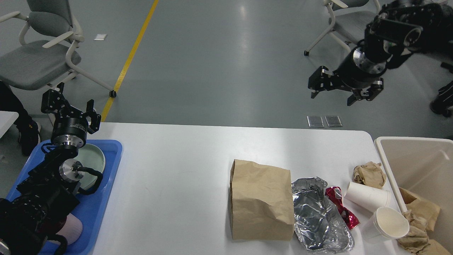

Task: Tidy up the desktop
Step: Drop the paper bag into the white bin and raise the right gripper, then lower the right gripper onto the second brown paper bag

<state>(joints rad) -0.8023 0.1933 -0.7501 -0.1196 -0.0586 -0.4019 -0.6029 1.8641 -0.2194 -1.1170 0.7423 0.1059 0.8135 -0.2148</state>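
Crumpled silver foil wrapper (320,217), light and crushable at lower right on the white rectangular desktop (177,177), suits an edge pinch; left gripper (67,106) and right gripper (341,86) hang wide, empty.

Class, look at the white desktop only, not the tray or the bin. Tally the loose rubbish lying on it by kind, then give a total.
Brown paper bag: 1
Crumpled brown paper ball: 1
Crumpled silver foil: 1
Red shiny wrapper: 1
White paper cups: 2, one lying on its side, one nearer cup
Total: 6 on the desktop
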